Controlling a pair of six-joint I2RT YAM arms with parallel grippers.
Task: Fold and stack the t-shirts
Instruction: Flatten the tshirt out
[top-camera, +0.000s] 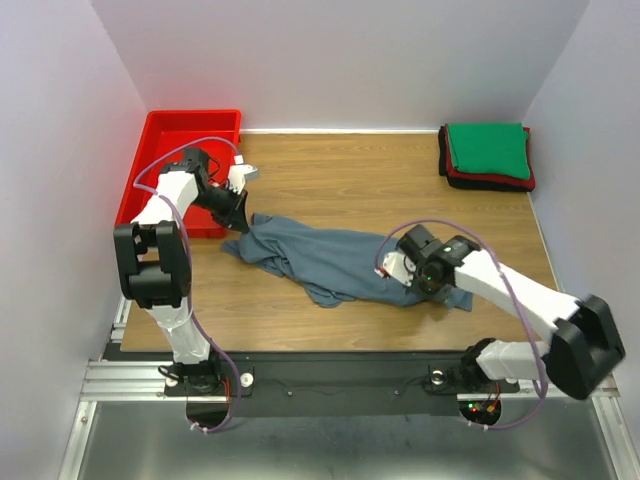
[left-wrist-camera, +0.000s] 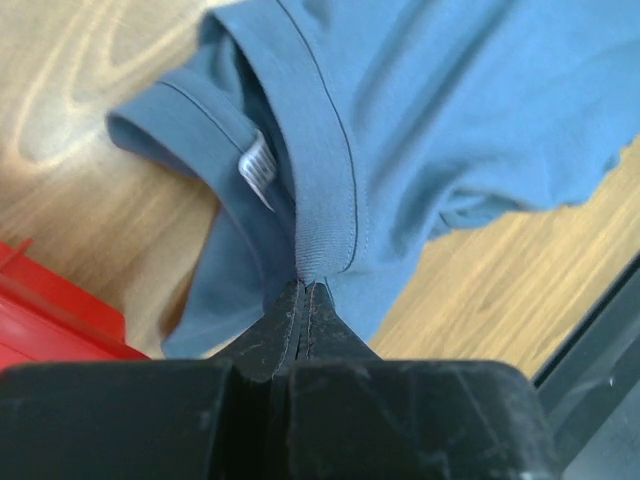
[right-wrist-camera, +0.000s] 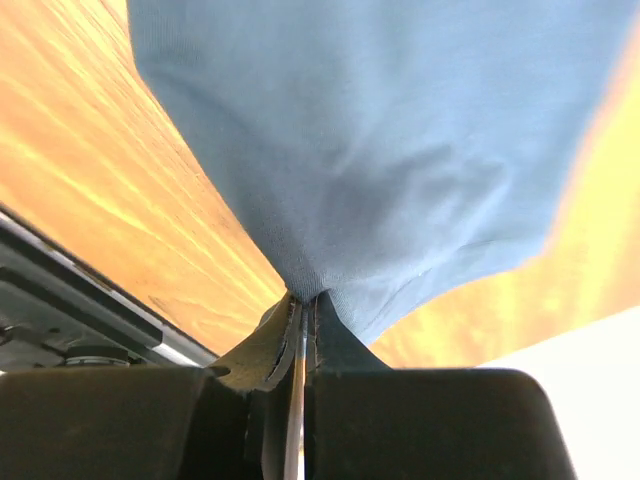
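Note:
A slate blue-grey t-shirt (top-camera: 330, 260) lies crumpled across the middle of the wooden table. My left gripper (top-camera: 240, 222) is shut on its collar at the shirt's left end; the left wrist view shows the ribbed collar (left-wrist-camera: 325, 215) pinched at the fingertips, with a white label (left-wrist-camera: 257, 166) beside it. My right gripper (top-camera: 400, 285) is shut on the shirt's right end, where the cloth (right-wrist-camera: 400, 170) bunches into the closed jaws. Folded t-shirts sit stacked at the back right: a green one (top-camera: 488, 148) on top, with red and black edges under it.
A red plastic tray (top-camera: 165, 140) stands at the back left, close behind my left arm. White walls enclose the table on three sides. A black rail (top-camera: 340, 375) runs along the near edge between the arm bases.

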